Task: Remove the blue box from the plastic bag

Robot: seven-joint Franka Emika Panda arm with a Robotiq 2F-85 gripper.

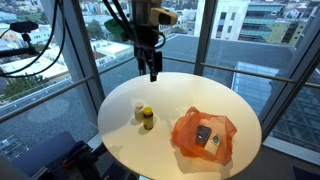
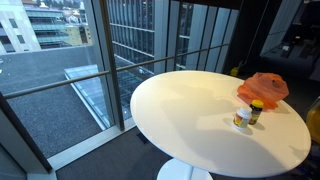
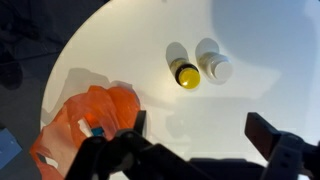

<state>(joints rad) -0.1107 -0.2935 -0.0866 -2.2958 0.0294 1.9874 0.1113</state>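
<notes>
Your gripper hung above the round white table, fingers apart and holding nothing. The blue box lay inside the crumpled orange plastic bag by the table's edge, near 2 bottles: a small yellow bottle and a small white bottle.

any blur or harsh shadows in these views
wrist view: the claw is dark and out of focus, the table brightly lit, the yellow-capped bottle and white-capped bottle throw soft shadows; in an exterior view the orange bag is small and soft, with the right edge in darkness.
</notes>
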